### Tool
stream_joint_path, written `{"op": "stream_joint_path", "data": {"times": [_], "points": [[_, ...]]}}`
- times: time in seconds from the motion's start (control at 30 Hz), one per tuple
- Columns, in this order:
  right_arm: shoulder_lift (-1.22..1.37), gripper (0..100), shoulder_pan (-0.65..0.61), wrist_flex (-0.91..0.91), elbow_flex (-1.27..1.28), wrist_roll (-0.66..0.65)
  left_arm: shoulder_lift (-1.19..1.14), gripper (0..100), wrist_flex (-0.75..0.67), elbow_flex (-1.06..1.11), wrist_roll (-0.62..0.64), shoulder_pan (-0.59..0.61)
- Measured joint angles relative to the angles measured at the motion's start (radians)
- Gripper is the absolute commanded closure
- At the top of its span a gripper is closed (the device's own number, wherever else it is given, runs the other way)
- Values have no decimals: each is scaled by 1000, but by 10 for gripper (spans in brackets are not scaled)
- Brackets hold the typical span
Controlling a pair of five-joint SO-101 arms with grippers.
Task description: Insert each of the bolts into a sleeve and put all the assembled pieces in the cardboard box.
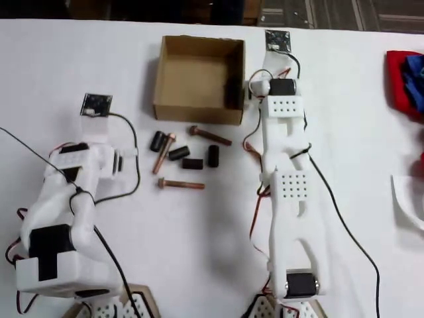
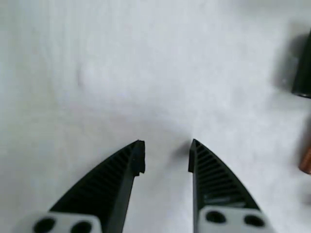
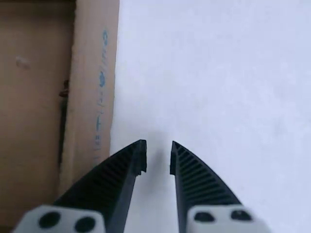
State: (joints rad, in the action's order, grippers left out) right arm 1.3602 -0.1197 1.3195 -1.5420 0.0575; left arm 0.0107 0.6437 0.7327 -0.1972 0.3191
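The cardboard box (image 1: 199, 109) stands open at the back middle of the white table, with a dark shape against its inner right wall. In front of it lie three copper bolts (image 1: 181, 184) (image 1: 163, 153) (image 1: 210, 135) and several loose black sleeves (image 1: 193, 163). My left arm (image 1: 73, 172) is to the left of the pile. Its gripper (image 2: 166, 155) is open over bare table, and a sleeve (image 2: 303, 73) and a bolt end (image 2: 306, 162) sit off to one side. My right arm (image 1: 285, 132) stretches along the box's right side. Its gripper (image 3: 158, 156) is slightly open and empty beside the box wall (image 3: 95, 97).
A red and blue cloth (image 1: 405, 73) and a curved white object (image 1: 407, 199) lie at the table's right edge. Black and red cables (image 1: 126, 185) trail from both arms. Bare table stretches between the arms in front of the parts.
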Motion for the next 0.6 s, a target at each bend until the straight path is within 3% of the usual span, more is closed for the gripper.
{"op": "stream_joint_path", "data": {"times": [0.27,0.4,0.5,0.6], "points": [[-8,918,37,66,-86,-11,0,830,0,0,0,0],[-72,918,91,209,-86,-75,0,830,0,0,0,0],[-144,918,81,371,-86,-109,0,830,0,0,0,0],[-204,918,72,423,-63,-115,0,830,0,0,0,0]]}}
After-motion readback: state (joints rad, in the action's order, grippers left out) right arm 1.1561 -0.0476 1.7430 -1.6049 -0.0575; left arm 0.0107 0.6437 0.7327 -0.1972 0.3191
